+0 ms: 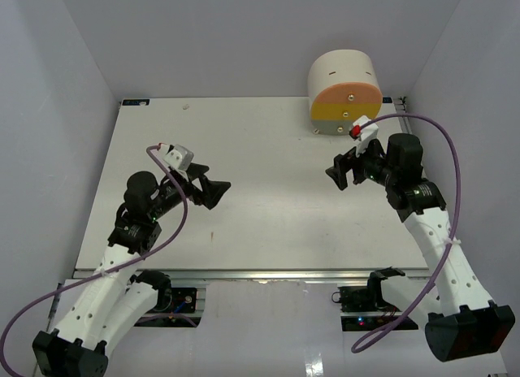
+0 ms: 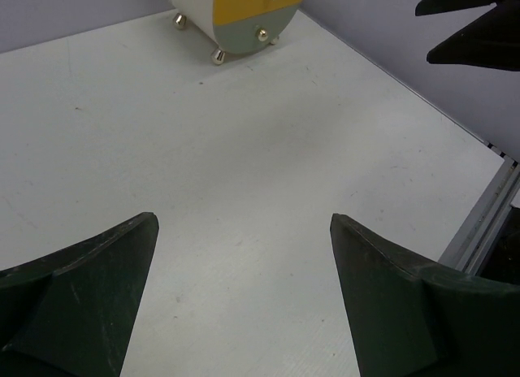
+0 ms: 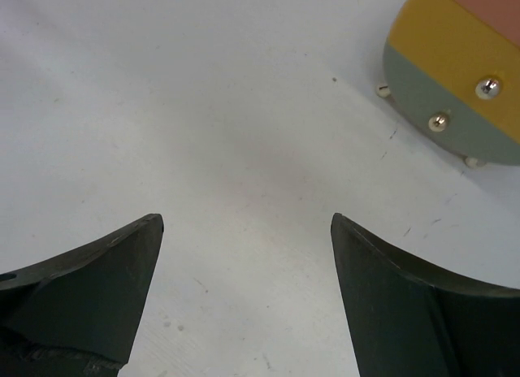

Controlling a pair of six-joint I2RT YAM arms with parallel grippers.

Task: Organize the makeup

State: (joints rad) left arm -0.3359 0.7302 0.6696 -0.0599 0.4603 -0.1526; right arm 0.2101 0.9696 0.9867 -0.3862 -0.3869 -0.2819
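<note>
Top external view: left gripper and right gripper gape wide, empty; a careless right swing could knock the drawer unit at the far right corner of the desk

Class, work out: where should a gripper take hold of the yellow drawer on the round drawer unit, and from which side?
Probably pinch the metal knob on the yellow drawer, coming head-on at its flat front from the near side. The knob alone sticks out; the face is otherwise flush.
</note>
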